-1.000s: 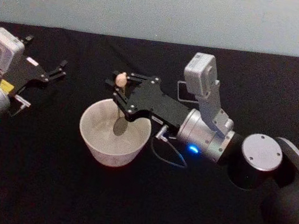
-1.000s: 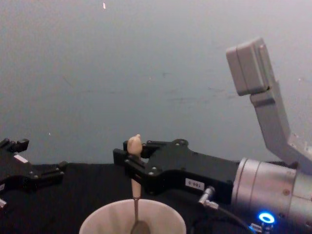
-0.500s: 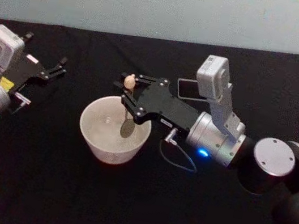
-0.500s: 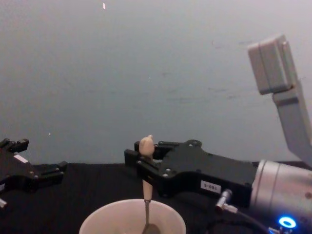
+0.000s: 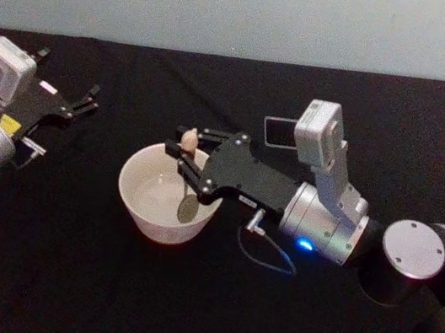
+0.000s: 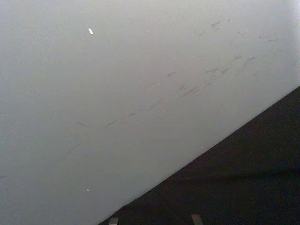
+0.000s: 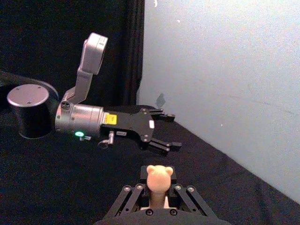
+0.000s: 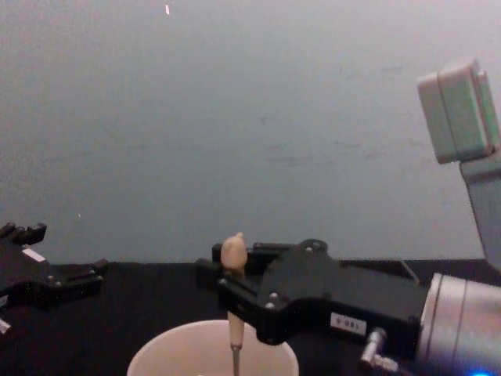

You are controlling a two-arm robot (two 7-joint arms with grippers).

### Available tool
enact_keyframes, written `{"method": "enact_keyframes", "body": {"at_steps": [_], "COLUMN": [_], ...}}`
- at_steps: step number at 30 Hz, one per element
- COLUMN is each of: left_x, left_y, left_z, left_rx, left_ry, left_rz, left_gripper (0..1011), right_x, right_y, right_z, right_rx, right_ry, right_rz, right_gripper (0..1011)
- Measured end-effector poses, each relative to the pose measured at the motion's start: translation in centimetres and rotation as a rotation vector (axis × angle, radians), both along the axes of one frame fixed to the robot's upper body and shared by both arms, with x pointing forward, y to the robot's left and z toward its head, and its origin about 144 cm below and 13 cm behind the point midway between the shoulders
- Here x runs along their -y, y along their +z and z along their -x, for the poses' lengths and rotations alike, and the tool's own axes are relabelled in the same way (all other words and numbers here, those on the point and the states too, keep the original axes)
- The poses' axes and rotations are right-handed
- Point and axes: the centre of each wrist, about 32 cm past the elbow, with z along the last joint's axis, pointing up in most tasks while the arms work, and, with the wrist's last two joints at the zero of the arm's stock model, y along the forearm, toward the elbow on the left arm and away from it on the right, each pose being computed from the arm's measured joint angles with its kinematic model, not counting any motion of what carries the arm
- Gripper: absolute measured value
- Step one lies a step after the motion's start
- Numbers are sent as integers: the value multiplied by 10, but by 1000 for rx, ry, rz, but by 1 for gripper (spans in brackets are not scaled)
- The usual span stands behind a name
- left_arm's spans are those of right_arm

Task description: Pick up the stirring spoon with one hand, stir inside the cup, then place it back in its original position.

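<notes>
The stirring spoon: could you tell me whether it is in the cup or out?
In. The stirring spoon hangs upright, bowl inside the cup, held by the right gripper; the left gripper rests at left.

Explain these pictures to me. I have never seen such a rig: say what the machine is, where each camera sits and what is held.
This is a two-armed robot at a black table. One picture looks down from its head, one looks across from its chest, and one comes from each wrist. The right gripper has its jaws shut on a stirring spoon, whose bowl dips into the cream cup. The left gripper rests idle at the table's left, jaws open. A dark square holder stands behind the right arm.
</notes>
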Motion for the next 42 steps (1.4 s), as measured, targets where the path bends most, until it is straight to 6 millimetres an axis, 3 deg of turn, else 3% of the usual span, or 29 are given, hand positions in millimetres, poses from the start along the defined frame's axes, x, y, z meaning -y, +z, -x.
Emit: {"method": "enact_keyframes", "body": {"at_steps": [15,29,42], "left_x": [0,0,0], "left_y": [0,0,0], "left_z": [0,0,0], "left_rx": [0,0,0], "left_ry": [0,0,0], "left_rz": [0,0,0], "left_gripper": [1001,1001,1001], "right_x": [-14,-26,-21], "right_y": [-1,-3,-2], "right_z": [5,-12,-24], "right_rx": [-11,-16,-5], "right_ry": [43,8,-40], "right_rz": [-3,2,5], "right_gripper": [211,211,211]}}
